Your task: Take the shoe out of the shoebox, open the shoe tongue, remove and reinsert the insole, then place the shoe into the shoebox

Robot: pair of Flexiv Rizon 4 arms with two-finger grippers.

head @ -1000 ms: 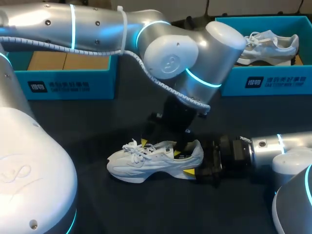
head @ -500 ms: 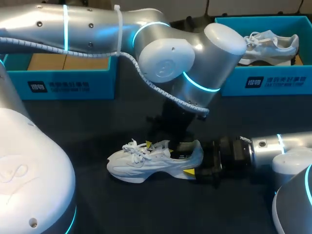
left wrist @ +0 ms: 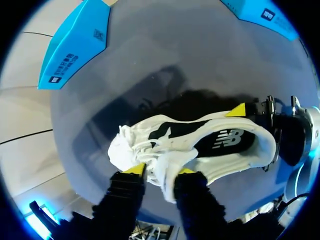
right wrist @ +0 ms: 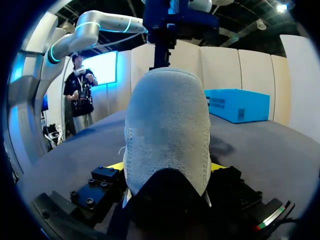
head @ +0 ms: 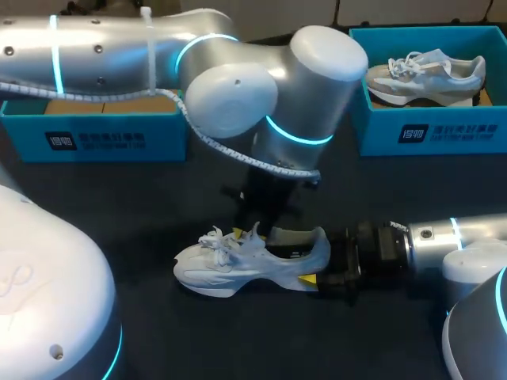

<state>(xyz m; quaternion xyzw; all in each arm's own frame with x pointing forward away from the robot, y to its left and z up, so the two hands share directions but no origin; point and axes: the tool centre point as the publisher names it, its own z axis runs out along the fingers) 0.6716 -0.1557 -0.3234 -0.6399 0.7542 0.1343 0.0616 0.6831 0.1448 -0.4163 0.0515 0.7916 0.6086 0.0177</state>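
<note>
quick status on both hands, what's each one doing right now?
Left hand: closed on the shoe tongue.
Right hand: closed on the shoe, at its heel.

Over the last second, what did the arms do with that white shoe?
The left arm swung toward the view's left, and the left fingers drew the shoe tongue toward the laces, opening the shoe wider. The right fingers kept clamping the heel, and the shoe stayed put on the table.
</note>
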